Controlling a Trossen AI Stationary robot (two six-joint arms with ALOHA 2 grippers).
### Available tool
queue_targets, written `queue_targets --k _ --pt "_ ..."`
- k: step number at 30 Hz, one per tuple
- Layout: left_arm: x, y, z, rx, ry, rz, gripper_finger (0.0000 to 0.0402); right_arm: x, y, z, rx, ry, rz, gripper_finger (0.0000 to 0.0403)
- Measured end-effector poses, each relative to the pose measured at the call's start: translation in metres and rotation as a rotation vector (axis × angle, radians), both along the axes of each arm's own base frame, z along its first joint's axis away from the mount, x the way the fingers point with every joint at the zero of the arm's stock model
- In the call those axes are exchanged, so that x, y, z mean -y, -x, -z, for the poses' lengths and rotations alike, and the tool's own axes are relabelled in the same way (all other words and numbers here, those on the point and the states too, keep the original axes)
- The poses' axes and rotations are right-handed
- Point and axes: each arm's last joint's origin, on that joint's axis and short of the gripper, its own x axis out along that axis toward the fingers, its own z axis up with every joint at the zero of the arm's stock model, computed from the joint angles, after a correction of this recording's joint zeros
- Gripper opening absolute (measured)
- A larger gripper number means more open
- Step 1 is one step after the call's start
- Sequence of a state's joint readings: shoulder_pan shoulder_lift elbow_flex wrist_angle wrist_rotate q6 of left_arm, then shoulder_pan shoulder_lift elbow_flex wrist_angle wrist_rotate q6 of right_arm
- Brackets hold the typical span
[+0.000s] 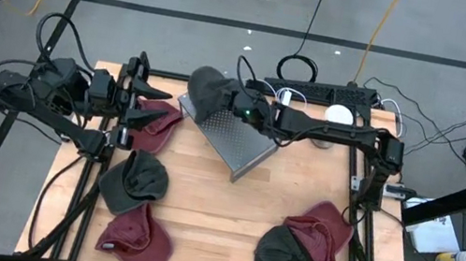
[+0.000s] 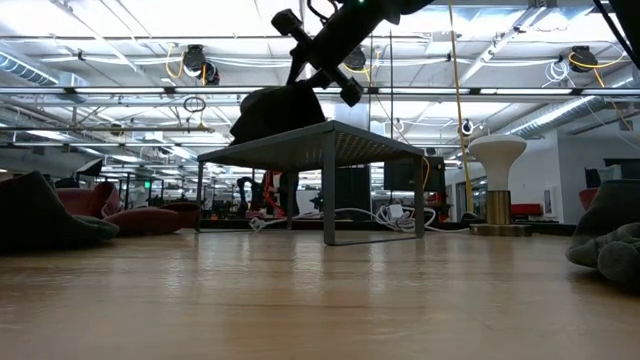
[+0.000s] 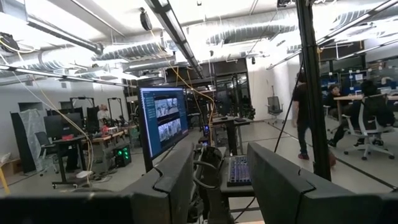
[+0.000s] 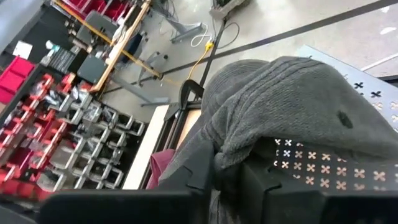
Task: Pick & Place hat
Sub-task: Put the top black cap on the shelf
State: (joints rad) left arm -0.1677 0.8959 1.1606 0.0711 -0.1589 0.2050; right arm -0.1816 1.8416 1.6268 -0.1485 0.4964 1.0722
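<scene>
Grey hat (image 1: pixel 207 89) lies on far left corner of perforated metal stand (image 1: pixel 240 146) at bench (image 1: pixel 217 223) rear; right gripper (image 1: pixel 235 104) over stand at hat's edge, jaws narrow, hat fabric pinched between them; left gripper (image 1: pixel 138 100) at bench's left edge, jaws part open, holding nothing; other hats lie around bench.

I can't see where the right gripper (image 4: pixel 227 177) meets the grey hat (image 4: pixel 292 106); its fingertips are buried in fabric.

high: straight down | low: table-level | both show perforated stand (image 1: pixel 233 138)
</scene>
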Motion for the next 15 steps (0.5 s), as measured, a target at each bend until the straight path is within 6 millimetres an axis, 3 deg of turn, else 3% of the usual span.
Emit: queue_targets --k 10,15 --pt "0.0 0.0001 0.0 0.0 -0.001 0.001 0.0157 0.0048 0.0008 0.001 0.001 -0.03 -0.033 0.0228" --pt "0.0 0.0001 0.0 0.0 -0.001 0.001 0.0157 0.004 0.0033 0.006 -0.019 -0.088 -0.005 0.0279"
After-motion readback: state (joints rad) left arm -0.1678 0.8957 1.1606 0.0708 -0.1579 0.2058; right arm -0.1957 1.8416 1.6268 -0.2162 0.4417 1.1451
